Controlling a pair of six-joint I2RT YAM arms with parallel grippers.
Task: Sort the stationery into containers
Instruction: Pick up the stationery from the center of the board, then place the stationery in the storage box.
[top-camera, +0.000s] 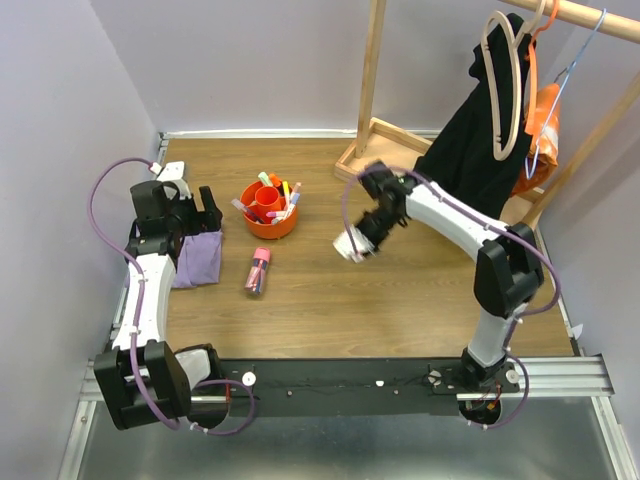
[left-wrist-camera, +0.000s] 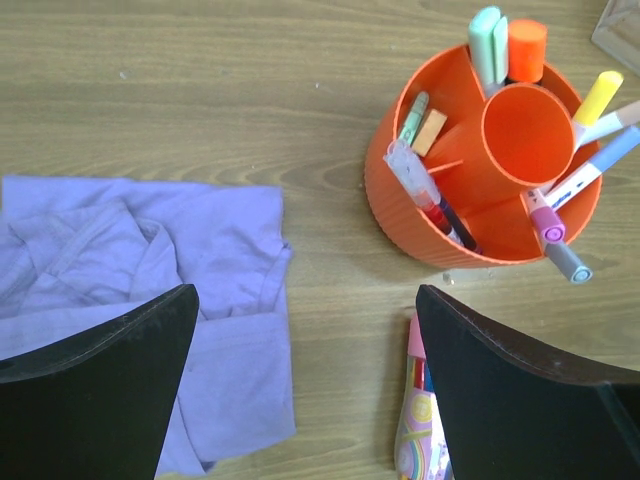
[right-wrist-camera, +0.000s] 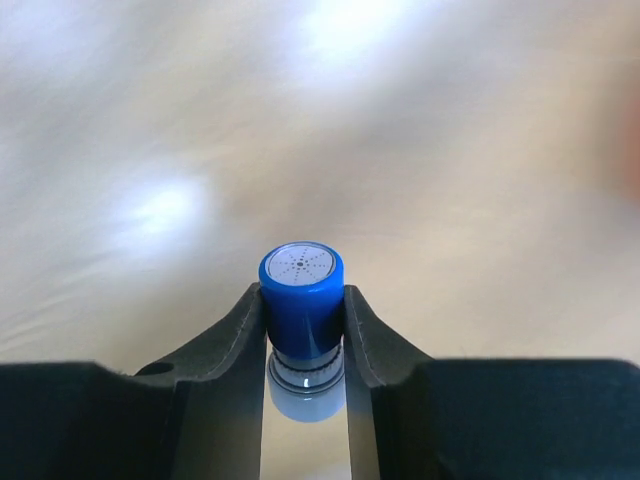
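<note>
A folded purple cloth (top-camera: 198, 258) is lying flat on the wooden table (top-camera: 400, 300) near its left edge, its layers creasing and overlapping in the left wrist view. At the far right corner a wooden rack base (top-camera: 352, 148) is sitting on the table, with an upright post (top-camera: 372, 60) rising from it and a horizontal bar (top-camera: 590, 18) running across the top right. A black garment (top-camera: 470, 145) is hanging from a pale hanger (top-camera: 503, 90) on that bar, draping down toward the table. Beside it an orange item (top-camera: 545, 125) is hanging with a blue wire hanger (top-camera: 572, 70). A metal rail (top-camera: 560, 375) is running along the near edge. Pale lilac walls (top-camera: 60, 120) are enclosing the table.
</note>
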